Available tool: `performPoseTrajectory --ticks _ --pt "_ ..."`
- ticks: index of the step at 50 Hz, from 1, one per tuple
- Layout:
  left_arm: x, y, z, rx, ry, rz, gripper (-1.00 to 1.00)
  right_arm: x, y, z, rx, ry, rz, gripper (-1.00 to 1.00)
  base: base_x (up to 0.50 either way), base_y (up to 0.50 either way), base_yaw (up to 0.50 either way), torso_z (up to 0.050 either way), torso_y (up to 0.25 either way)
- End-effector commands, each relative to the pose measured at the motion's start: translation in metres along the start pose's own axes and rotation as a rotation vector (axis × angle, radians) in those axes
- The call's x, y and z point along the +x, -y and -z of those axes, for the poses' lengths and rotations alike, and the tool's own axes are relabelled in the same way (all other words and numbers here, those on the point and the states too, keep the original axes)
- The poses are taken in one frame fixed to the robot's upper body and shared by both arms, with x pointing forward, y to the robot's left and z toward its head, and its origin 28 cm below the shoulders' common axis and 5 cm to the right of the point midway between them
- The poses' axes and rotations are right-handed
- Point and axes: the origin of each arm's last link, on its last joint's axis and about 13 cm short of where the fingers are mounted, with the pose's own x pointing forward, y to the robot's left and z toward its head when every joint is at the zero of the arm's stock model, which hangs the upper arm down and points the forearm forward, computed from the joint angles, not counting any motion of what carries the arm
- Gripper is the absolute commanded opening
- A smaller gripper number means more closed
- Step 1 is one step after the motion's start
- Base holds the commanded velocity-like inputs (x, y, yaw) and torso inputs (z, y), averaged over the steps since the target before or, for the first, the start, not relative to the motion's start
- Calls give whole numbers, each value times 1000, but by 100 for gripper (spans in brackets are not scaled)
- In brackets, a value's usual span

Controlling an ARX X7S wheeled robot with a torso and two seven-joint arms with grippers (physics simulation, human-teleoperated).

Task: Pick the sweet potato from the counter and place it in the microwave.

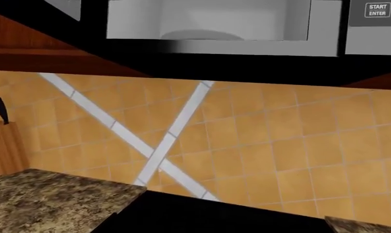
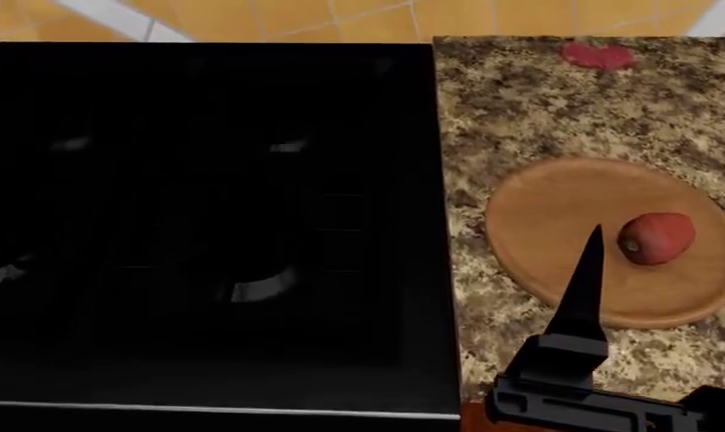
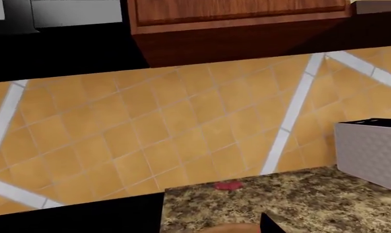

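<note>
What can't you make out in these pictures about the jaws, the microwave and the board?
- Right gripper: head view shows one dark finger over the wooden board; the bottom edge cuts the rest, so the jaws' state is unclear.
- Left gripper: in no view.
- Microwave: top cut off in the left wrist view.
- Sweet potato: absent from the left wrist view; only its top shows in the right one.

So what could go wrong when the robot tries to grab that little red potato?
The sweet potato is egg-shaped and sits on a smooth round wooden board, so a nudge from the right gripper beside it might roll it away instead of catching it. The microwave hangs high above the black stovetop, so a loose grip during that lift could drop the potato onto it.
</note>
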Motion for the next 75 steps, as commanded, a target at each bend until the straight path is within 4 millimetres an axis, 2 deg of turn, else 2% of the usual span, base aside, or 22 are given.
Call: performPoseTrajectory --ticks 1,43,75 --pt "0 -1 0 0 3 -4 100 0 1 -1 3 -1 8 100 262 0 0 0 0" --pt "-1 -1 5 13 -1 -2 100 -3 1 -3 4 -15 -10 100 267 60 0 0 1" --pt "0 -1 4 14 0 -18 100 8 3 1 -22 -43 17 100 315 54 0 0 1"
